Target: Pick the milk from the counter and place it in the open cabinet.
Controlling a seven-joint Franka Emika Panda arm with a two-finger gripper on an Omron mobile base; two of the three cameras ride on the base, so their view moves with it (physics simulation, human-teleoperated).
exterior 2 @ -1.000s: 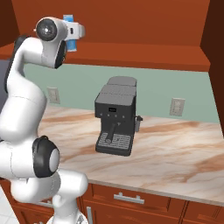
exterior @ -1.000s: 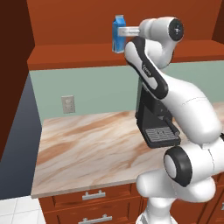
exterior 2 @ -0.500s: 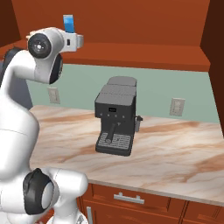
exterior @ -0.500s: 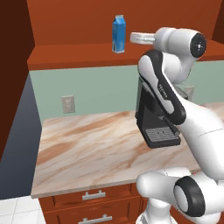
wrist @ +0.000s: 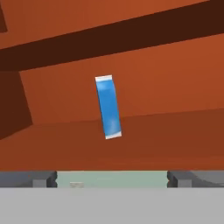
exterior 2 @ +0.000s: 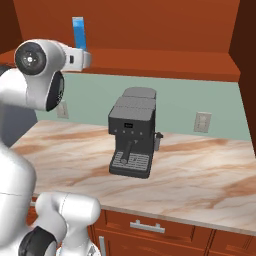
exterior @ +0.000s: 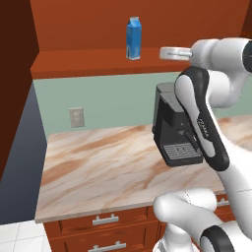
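The open cabinet [exterior: 108, 64] is now carrying the milk [exterior: 133, 38], which is standing upright on its thick bottom shelf, well in from the front edge, so the placing looks done and only pulling the arm clear seems left. The marbled surface [exterior: 108, 167] below is carrying a dark coffee machine [exterior 2: 132, 132], and a wall outlet [exterior: 76, 117] is sitting on the green backsplash behind. The fingers [wrist: 112, 178] are spreading wide, holding nothing, apart from the carton. Nothing is standing in the way.
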